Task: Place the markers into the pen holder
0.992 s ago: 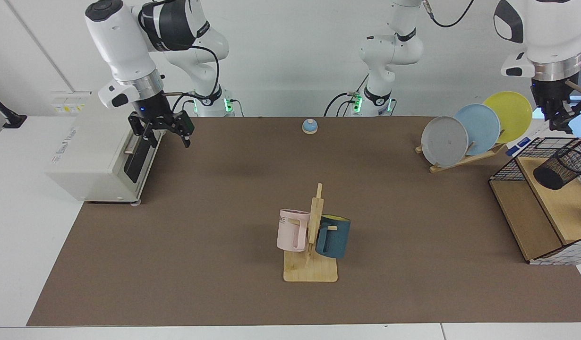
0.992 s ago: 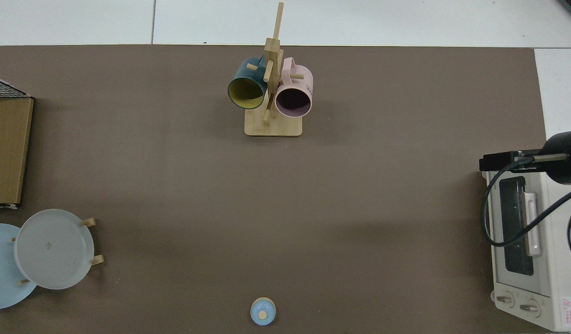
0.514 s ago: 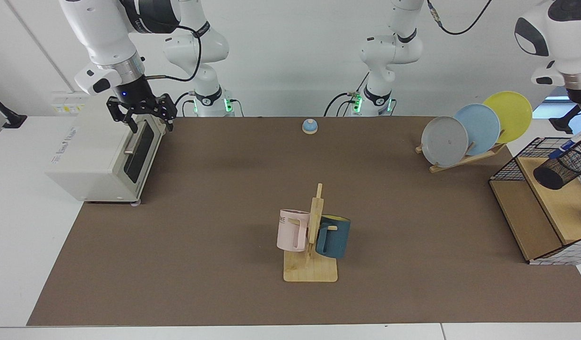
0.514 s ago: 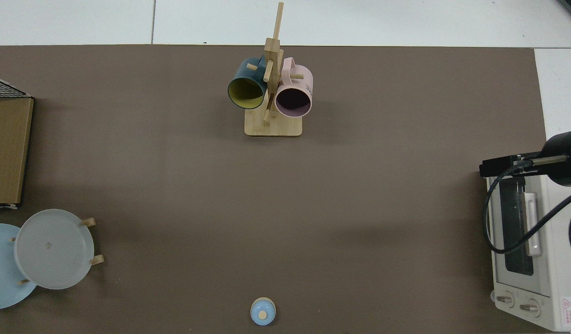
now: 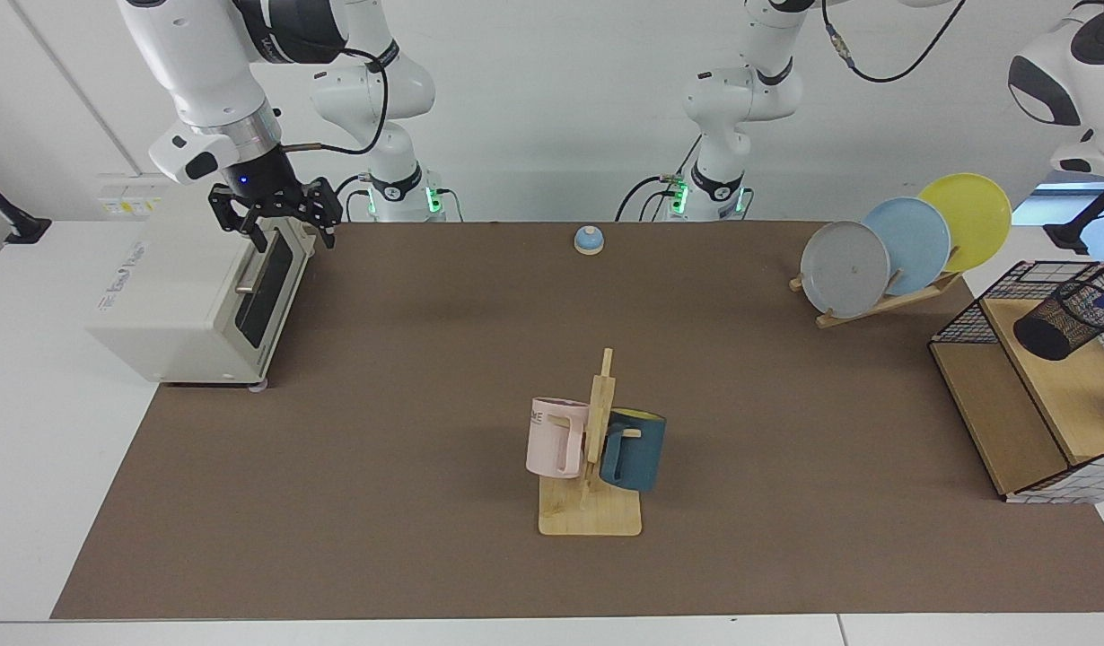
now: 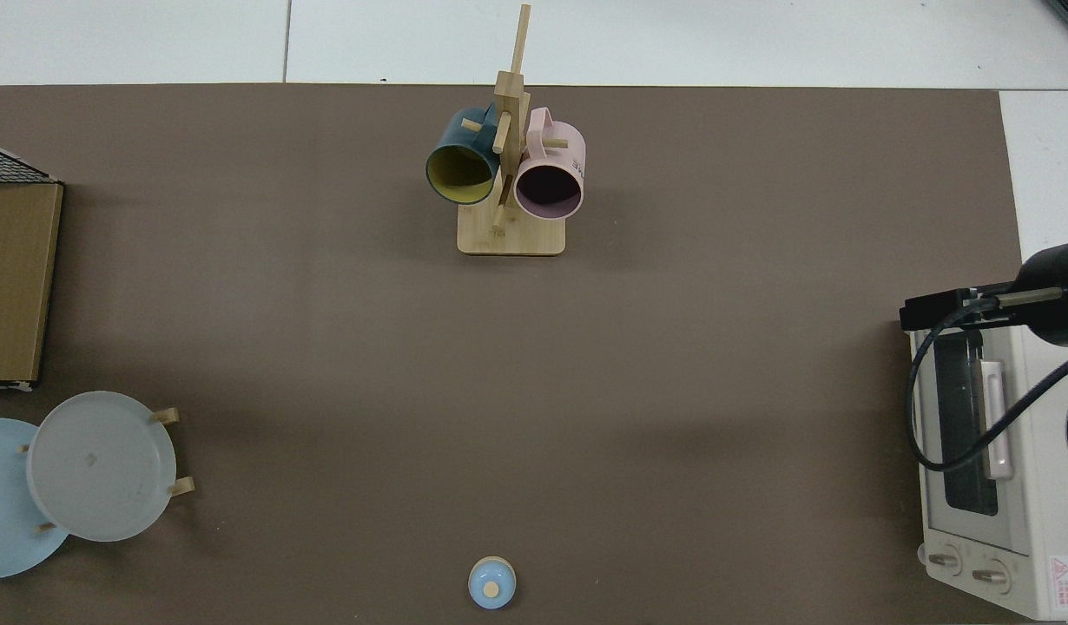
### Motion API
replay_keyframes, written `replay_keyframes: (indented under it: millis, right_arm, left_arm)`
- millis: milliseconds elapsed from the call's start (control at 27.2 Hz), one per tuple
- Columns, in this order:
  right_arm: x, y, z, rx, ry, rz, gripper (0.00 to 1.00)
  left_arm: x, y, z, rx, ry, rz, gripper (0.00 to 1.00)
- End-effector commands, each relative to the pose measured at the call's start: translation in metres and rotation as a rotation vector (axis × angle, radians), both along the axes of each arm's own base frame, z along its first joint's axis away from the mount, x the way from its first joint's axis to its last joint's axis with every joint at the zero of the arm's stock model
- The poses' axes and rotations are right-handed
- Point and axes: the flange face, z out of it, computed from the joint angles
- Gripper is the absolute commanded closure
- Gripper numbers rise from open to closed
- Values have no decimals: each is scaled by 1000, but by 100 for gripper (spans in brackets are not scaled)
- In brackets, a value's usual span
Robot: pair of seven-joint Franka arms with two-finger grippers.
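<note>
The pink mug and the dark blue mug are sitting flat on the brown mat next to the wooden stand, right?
Not quite. The pink mug and the dark blue mug are not sitting flat on the brown mat; they hang on the pegs of the wooden stand, one on each side. The facing view shows both mugs lifted off the mat.

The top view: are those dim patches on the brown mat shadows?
Likely, top view: soft-edged shadows on the mat; facing view: a darker one under the toaster oven, where the open right pincer hovers, plus bright glare far right.
</note>
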Motion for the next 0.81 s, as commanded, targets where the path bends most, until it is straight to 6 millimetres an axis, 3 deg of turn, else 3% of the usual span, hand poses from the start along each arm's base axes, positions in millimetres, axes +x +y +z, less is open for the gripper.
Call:
replay_keyframes:
  millis: [0, 220, 478, 514, 551, 588, 771]
  right_arm:
    - [-4, -1, 4, -8, 25, 34, 0]
    - [-8, 8, 5, -5, 43, 49, 0]
    - [-14, 7, 3, -5, 80, 45, 0]
    - [-13, 7, 3, -4, 79, 45, 0]
    - [-14, 4, 4, -3, 79, 39, 0]
    - [-14, 3, 4, -5, 79, 36, 0]
    - [-14, -1, 4, -4, 79, 30, 0]
  left_arm:
    - [9, 4, -5, 27, -7, 12, 100]
    - [20, 9, -40, 18, 58, 37, 100]
    - [20, 6, -46, 11, 57, 65, 100]
    - [20, 6, -46, 11, 53, 68, 83]
    - [20, 6, -46, 12, 54, 68, 52]
    - [20, 5, -46, 10, 55, 69, 1]
    - [24, -16, -49, 13, 76, 91, 0]
